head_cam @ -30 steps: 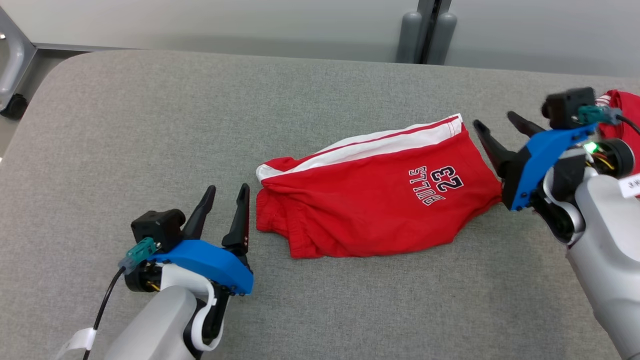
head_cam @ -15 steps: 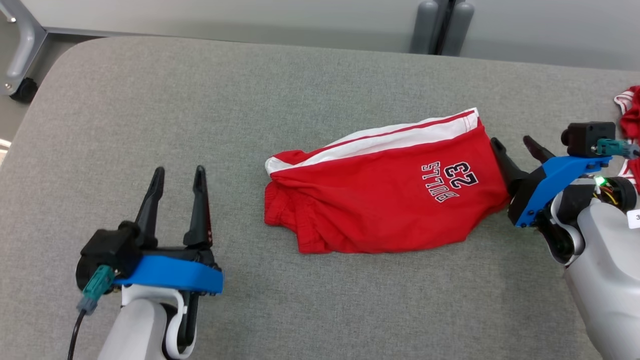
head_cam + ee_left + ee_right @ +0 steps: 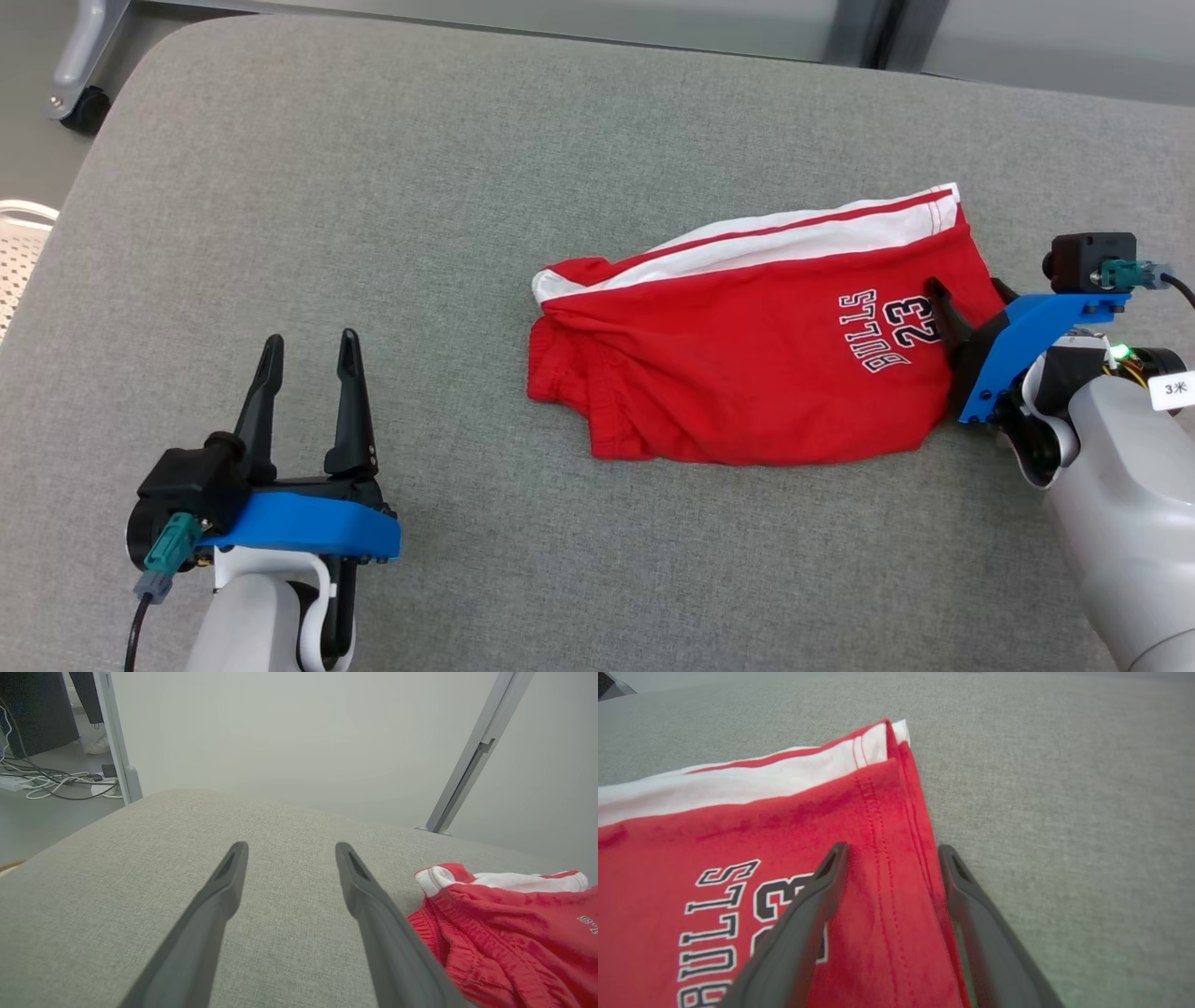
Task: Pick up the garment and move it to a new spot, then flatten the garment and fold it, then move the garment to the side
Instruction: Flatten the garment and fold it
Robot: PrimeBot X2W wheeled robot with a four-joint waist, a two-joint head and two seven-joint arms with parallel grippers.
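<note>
**Right gripper at the hem, nothing pinched**

Lying on the grey table (image 3: 373, 187), right of middle: red shorts (image 3: 747, 364), white stripe along the far edge, "BULLS 23" printed near the right hem. Crumpled at the left end, smoother toward the right.

Poised at that right hem: right gripper (image 3: 964, 285), spread wide and straddling the edge. One finger over the red cloth beside the print, the other just off the hem above bare table. No clamp on the fabric. Touching it or just above, cannot tell.

Over on the left, well apart from the shorts: left gripper (image 3: 310, 338), low over bare table. Parted too, holding nothing, pointing away from the robot.
</note>
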